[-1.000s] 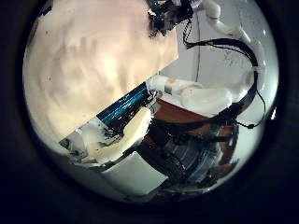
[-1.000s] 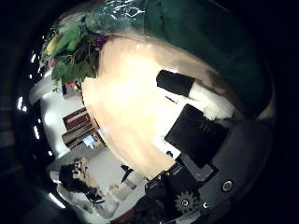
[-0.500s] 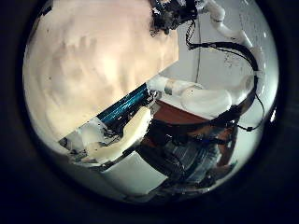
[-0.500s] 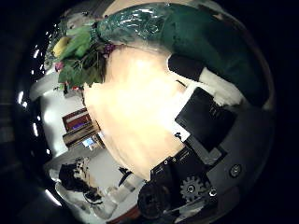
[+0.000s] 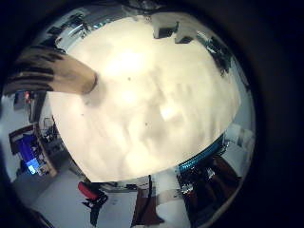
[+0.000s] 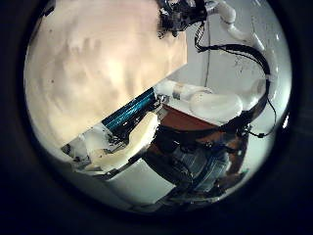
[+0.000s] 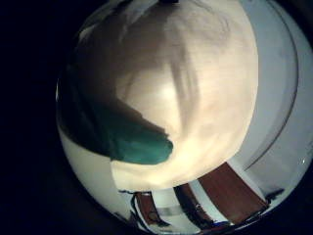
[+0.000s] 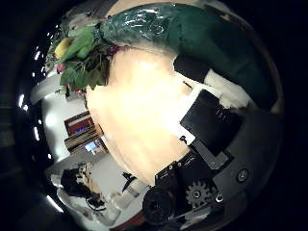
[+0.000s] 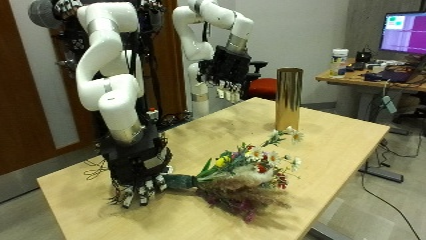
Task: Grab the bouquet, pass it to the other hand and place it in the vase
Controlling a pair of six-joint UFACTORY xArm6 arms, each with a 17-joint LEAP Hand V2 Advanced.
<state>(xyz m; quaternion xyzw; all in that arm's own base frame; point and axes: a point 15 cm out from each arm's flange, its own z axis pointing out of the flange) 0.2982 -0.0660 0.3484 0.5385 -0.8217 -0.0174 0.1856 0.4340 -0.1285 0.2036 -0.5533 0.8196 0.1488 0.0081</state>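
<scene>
The bouquet (image 9: 248, 176), mixed flowers with a green-wrapped stem (image 9: 183, 183), lies on the wooden table (image 9: 333, 150). My right hand (image 9: 137, 177) stands at the stem end, its fingers pointing down at the tabletop, open and right beside the wrap. Both right palm views show the green wrap close by (image 8: 188, 31) (image 7: 125, 137), the thumb side one also the flower heads (image 8: 82, 53) further along. A tall golden vase (image 9: 288, 99) stands upright at the table's far side and also shows in the left little finger view as the vase (image 5: 54, 74). My left hand (image 9: 226, 72) hangs high beside the vase, open and holding nothing.
A desk (image 9: 380, 78) with a monitor and small items stands behind the table past the vase. The near table edge (image 9: 313, 228) runs close under the flower heads. In the left thumb view the right arm (image 6: 201, 101) reaches over the table.
The right palm view shifted a second ago, bringing the green wrap closer to the palm; since half a second ago it holds still. The left hand's view is nearly unchanged.
</scene>
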